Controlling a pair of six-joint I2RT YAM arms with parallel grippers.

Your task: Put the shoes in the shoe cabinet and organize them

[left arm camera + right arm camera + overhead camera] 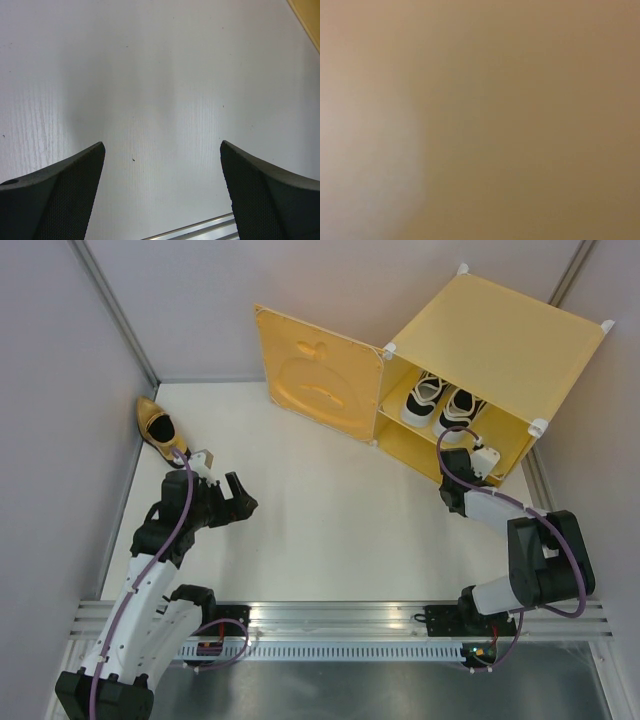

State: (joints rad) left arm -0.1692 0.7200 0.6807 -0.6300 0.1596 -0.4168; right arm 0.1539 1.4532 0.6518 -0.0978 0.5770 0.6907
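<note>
The yellow-orange shoe cabinet stands at the back right with its face-embossed door swung open to the left. Two black-and-white sneakers sit side by side on the inner shelf. One gold loafer lies at the far left by the wall; the other is hidden. My left gripper is open and empty over bare table, right of that loafer; its fingers are wide apart. My right arm's wrist reaches into the lower compartment, fingers hidden. The right wrist view shows only a blurred yellow-brown surface.
Grey walls close the table on the left, back and right. A metal rail runs along the near edge by the arm bases. A corner of the yellow door shows in the left wrist view.
</note>
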